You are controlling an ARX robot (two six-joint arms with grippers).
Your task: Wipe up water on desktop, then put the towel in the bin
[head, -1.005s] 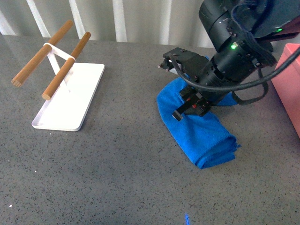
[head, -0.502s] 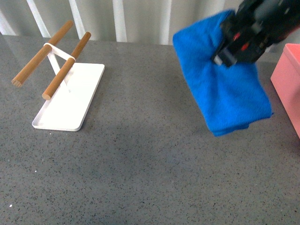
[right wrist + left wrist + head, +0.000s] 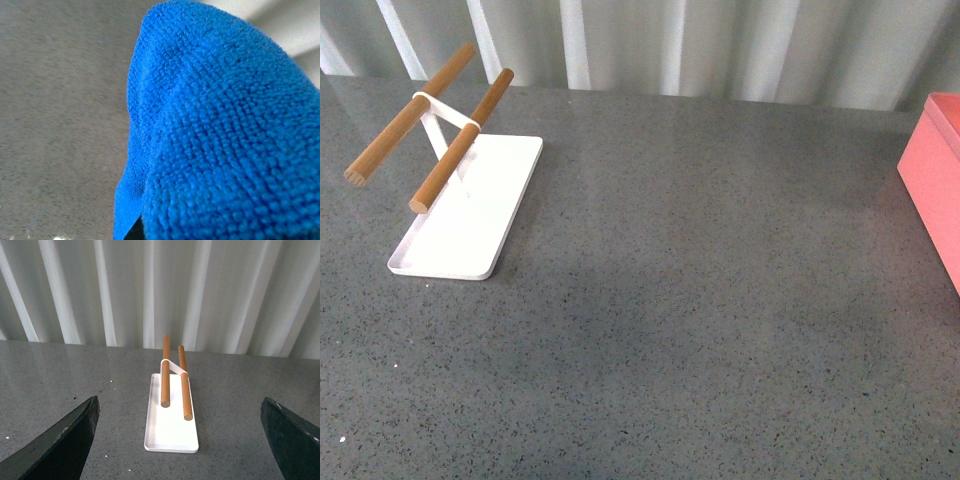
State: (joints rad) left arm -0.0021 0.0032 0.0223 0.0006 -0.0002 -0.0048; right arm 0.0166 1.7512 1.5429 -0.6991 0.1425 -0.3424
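Over at 3 o'clock in the front view, the bin [image 3: 935,190] is just peeking in from the frame edge, and that is where I am aiming to finish. The white tray [image 3: 480,210] with its wooden bars [image 3: 460,145] is sitting at about 10 o'clock on the desktop [image 3: 670,330], well apart from the bin. I am not making out any sheen of water on the stone, so I am treating the wipe as done and the drop-off as the step in hand.

Neither arm is showing in the front view. The towel [image 3: 215,140] is filling the right wrist camera, hanging clear of the grey surface below it, so I am judging that it is being carried. The right gripper is mostly hiding behind the cloth, but I can tell that it is clamping it. The left gripper [image 3: 178,405] is idling with its jaws spread wide, holding nothing and facing the tray.

What is worrying me: I am flying half blind. With the cloth blocking the lens and the bin mostly out of frame, I could be releasing short, dropping the towel on the desktop or draping it over the pink wall. Its thick, loose layers could also be snagging the rim.
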